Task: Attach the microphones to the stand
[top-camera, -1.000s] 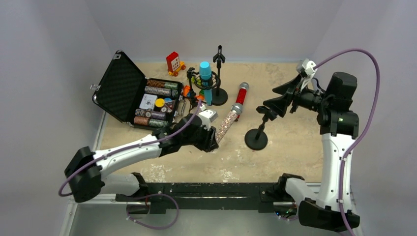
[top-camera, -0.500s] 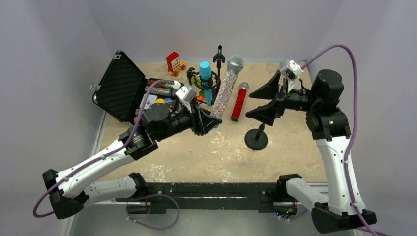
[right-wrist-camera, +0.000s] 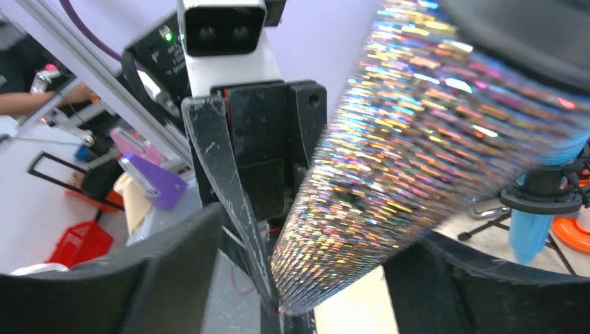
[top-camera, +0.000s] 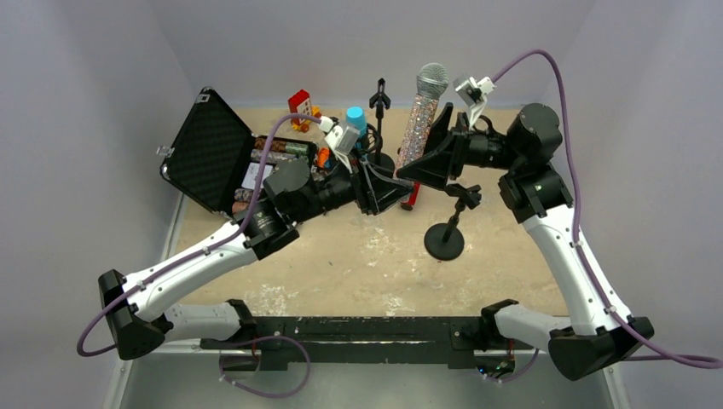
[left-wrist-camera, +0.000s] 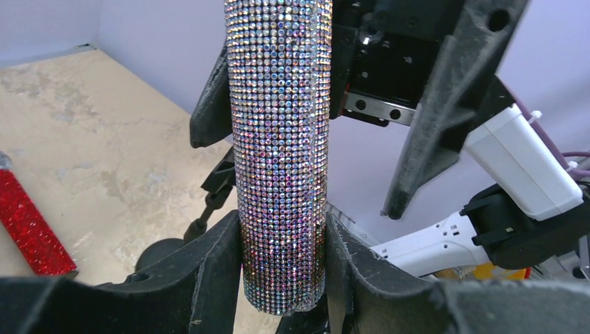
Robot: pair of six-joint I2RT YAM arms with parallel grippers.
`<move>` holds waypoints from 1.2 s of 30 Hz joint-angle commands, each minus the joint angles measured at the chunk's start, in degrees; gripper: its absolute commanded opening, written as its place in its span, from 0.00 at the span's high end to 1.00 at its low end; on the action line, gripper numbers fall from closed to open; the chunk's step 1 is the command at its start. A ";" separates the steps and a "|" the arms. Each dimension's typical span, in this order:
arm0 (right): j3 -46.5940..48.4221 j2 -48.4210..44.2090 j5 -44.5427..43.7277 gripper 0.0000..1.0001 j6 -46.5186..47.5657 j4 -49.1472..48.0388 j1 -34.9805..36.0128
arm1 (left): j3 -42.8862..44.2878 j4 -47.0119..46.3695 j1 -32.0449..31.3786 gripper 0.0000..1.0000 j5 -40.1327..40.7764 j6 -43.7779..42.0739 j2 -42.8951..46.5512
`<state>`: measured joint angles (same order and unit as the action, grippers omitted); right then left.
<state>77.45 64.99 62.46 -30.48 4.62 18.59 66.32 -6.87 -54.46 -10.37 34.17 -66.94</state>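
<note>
My left gripper [top-camera: 394,186] is shut on the bottom end of the silvery-pink glitter microphone [top-camera: 419,123] and holds it upright above the table, grille head up. In the left wrist view the pads [left-wrist-camera: 216,268] clamp its body [left-wrist-camera: 282,139]. My right gripper [top-camera: 424,152] is open, one jaw on each side of that microphone; the body [right-wrist-camera: 403,160] fills its view. The red glitter microphone [left-wrist-camera: 28,229] lies on the table. The cyan microphone [top-camera: 355,121] sits clipped in a stand. An empty stand [top-camera: 446,232] is below my right gripper.
A second black stand with an empty clip [top-camera: 380,95] rises at the back, beside the cyan microphone. An open black case [top-camera: 205,149] with tubes and small items lies at the left. A red toy [top-camera: 299,104] stands at the back.
My left gripper has lifted the silvery-pink microphone off the table, swung it upright and moved it right. My right gripper has moved left until its open jaws are around it.
</note>
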 commanded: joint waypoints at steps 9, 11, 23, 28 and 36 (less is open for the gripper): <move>-5.37 -2.14 1.26 0.95 -6.19 -13.21 0.29 | -3.96 -11.41 0.20 0.64 -5.13 3.62 1.70; -3.70 -3.04 1.75 0.97 1.47 -7.04 0.28 | -8.49 -14.20 1.42 0.29 -7.66 4.43 4.73; -1.69 -2.20 11.14 0.99 34.20 22.83 2.13 | -8.03 -12.16 8.82 0.03 -20.12 2.15 12.06; -1.69 -1.93 10.17 0.99 36.56 25.55 3.48 | 0.26 -13.41 8.58 0.08 -23.38 1.33 3.85; -1.16 -0.48 7.93 0.99 39.39 28.80 5.65 | 5.65 -14.16 7.25 0.18 -24.43 -0.42 -4.51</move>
<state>74.89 64.18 71.07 6.11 31.94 23.86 68.60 -18.74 -46.28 -32.77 36.16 -70.24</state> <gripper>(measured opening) 0.437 0.851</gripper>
